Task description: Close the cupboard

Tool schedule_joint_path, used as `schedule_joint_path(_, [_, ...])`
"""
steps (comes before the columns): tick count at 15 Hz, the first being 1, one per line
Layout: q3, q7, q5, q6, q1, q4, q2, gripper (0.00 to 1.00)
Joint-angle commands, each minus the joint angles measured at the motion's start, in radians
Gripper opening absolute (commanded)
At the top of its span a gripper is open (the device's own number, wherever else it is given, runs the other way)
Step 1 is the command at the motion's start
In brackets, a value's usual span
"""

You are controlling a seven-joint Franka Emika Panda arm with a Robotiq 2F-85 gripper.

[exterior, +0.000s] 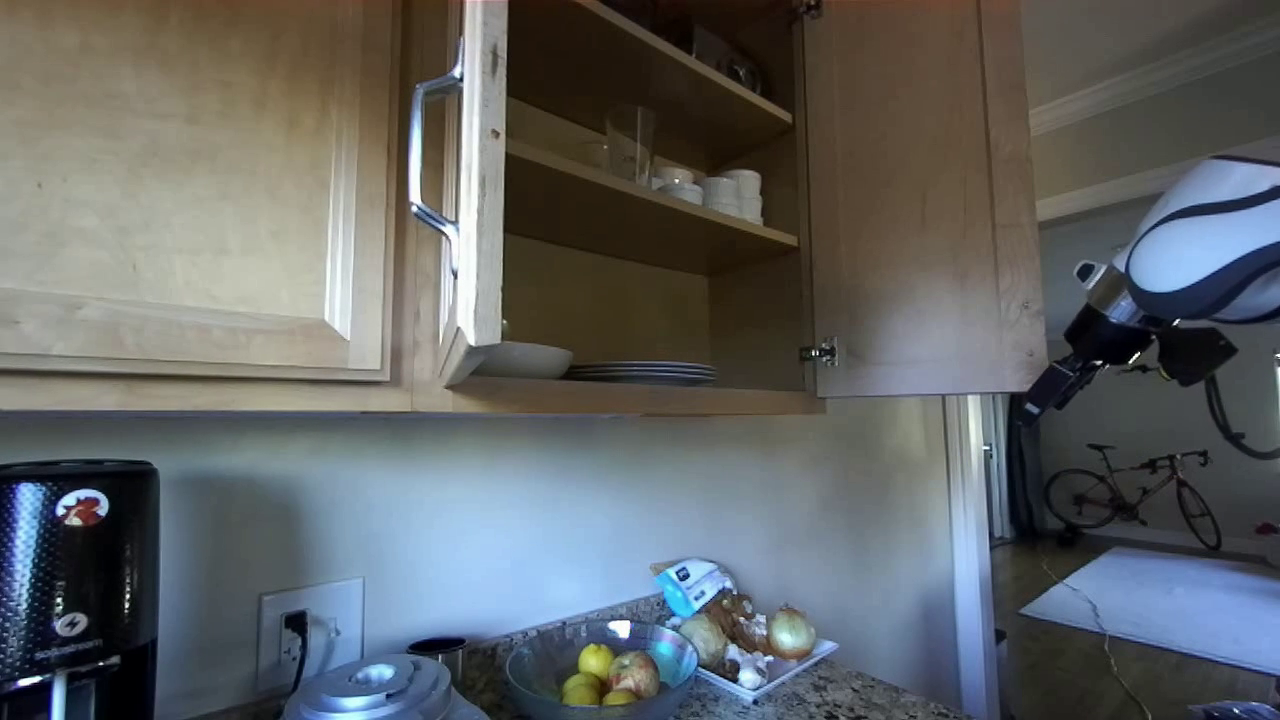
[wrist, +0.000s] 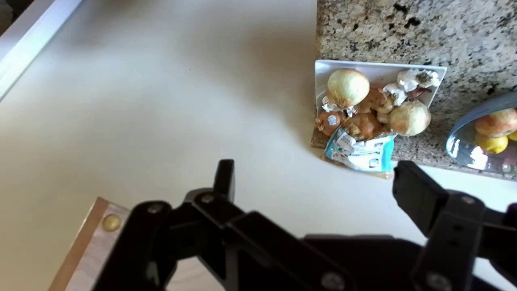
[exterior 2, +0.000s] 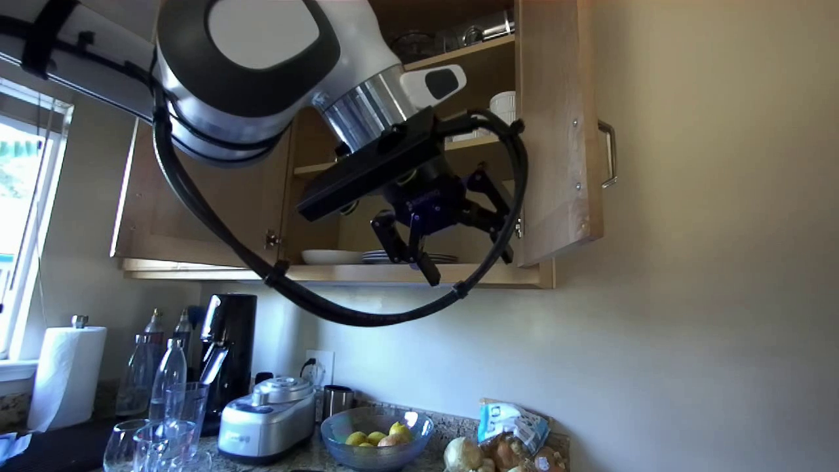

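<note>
The light maple cupboard (exterior: 640,400) stands open in both exterior views. Its handle-side door (exterior: 485,180) swings out, with a silver bar handle (exterior: 418,150). The opposite door (exterior: 905,200) is also swung wide; it shows in an exterior view (exterior 2: 557,144) with its handle (exterior 2: 609,154) on the outer face. White cups (exterior: 740,190) and stacked plates (exterior: 640,372) sit on the shelves. My gripper (exterior 2: 469,262) is open and empty, in front of the cupboard. In the wrist view its fingers (wrist: 314,173) are wide apart, and a door corner (wrist: 93,246) lies at lower left.
Below are a glass fruit bowl (exterior: 525,680), a tray of onions and garlic (wrist: 379,66), a food processor (exterior 2: 269,419), a black appliance (exterior: 80,580) and drinking glasses (exterior 2: 164,446). A wider same-wood cabinet (exterior: 180,180) adjoins the cupboard. The arm's black cable (exterior 2: 367,319) loops around the gripper.
</note>
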Motion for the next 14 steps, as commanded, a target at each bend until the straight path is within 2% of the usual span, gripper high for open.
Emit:
schedule_joint_path(1, [-0.014,0.016,0.002,0.056,-0.014,0.016,-0.01,1.0])
schedule_joint_path(8, [-0.053,0.042,0.009,0.083,-0.037,0.092,0.02,1.0])
schedule_joint_path(14, [-0.136,0.008,0.035,0.051,-0.002,0.187,0.071,1.0])
